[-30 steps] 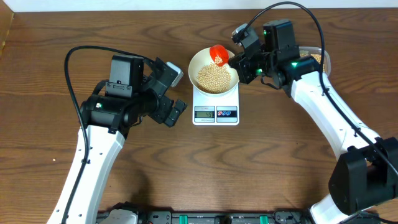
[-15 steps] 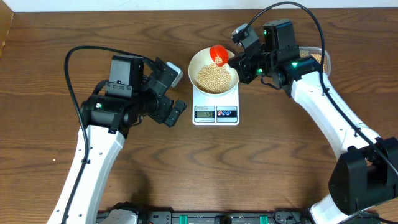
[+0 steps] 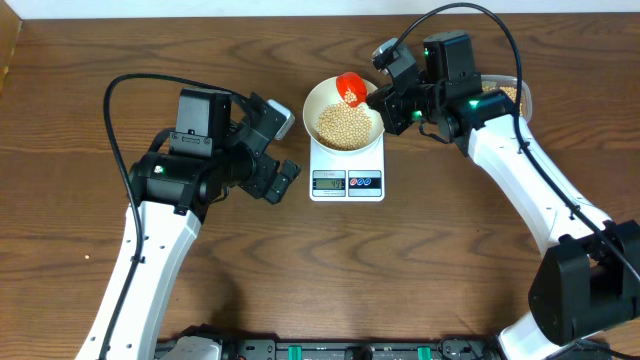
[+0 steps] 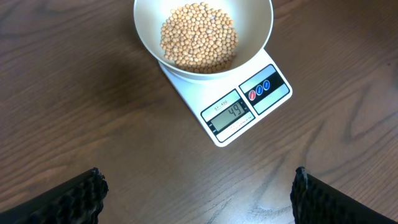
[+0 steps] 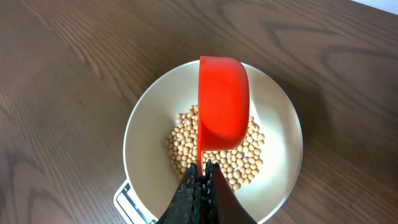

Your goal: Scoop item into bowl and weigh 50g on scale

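Wood table [image 3: 400, 280] | bowl [image 3: 311, 104] on scale [image 3: 347, 182]: beans [image 3: 345, 125] | right claw [image 5: 200, 173] grips red scoop [image 5: 222, 102]

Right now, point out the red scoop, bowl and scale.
red scoop [image 5: 222, 102], right wrist view, outer side of cup.
bowl [image 4: 148, 25], left wrist view, bare inner wall.
scale [image 4: 231, 114], left wrist view, its display.

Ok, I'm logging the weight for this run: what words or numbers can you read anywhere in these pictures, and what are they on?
"44" on the display of the scale, in the left wrist view.
Small print above the display: too small to read.
Marks on the buttons: blurred.
Overhead view: the display's digits are too small to read.
Bowl and scoop: no text.
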Controlling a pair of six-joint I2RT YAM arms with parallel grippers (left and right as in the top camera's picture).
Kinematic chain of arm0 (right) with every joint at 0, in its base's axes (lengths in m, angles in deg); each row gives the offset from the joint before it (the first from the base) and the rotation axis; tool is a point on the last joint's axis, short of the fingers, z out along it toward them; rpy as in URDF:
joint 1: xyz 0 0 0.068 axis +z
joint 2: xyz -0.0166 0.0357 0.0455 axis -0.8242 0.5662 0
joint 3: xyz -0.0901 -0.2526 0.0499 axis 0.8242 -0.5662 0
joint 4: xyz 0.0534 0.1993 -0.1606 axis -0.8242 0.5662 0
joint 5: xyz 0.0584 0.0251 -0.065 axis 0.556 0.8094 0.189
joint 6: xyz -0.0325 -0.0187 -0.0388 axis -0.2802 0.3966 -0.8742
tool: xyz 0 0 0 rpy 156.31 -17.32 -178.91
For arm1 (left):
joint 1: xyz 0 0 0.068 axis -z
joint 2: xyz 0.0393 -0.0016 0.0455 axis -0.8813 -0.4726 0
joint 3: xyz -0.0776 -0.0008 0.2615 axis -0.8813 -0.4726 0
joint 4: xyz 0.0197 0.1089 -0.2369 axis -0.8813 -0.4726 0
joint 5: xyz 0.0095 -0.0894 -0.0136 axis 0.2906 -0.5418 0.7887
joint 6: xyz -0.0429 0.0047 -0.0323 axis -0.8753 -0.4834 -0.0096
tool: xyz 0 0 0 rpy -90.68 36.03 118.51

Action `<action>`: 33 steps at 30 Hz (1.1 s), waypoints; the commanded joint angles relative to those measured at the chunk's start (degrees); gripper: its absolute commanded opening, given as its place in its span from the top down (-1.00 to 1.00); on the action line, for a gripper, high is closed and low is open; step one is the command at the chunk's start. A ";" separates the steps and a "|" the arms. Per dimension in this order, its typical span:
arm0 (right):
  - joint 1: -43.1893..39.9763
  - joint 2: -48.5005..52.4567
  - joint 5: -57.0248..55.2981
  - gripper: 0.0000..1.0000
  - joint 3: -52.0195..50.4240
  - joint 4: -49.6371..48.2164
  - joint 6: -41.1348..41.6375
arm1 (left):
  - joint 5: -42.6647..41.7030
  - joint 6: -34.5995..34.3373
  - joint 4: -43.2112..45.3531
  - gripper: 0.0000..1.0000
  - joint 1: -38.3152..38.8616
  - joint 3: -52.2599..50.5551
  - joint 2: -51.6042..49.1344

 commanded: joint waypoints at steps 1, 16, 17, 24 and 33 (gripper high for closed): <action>-0.42 0.37 -1.84 0.98 1.49 0.00 -0.55 | 0.31 0.74 -0.11 -0.93 0.13 0.83 0.04; -0.50 0.37 -1.36 0.98 1.49 0.17 -1.36 | 0.31 0.74 -0.11 -0.93 0.13 0.83 0.04; -0.57 0.37 -1.36 0.98 1.49 0.17 -2.19 | 0.31 0.72 -0.11 -0.93 0.13 0.83 0.04; -0.48 0.37 -1.36 0.98 1.49 0.28 -3.45 | 0.31 0.72 -0.11 -0.93 0.13 0.83 0.04; -0.48 0.37 -1.36 0.98 1.49 0.66 -5.79 | 0.28 0.74 -0.11 -0.93 0.13 0.83 0.04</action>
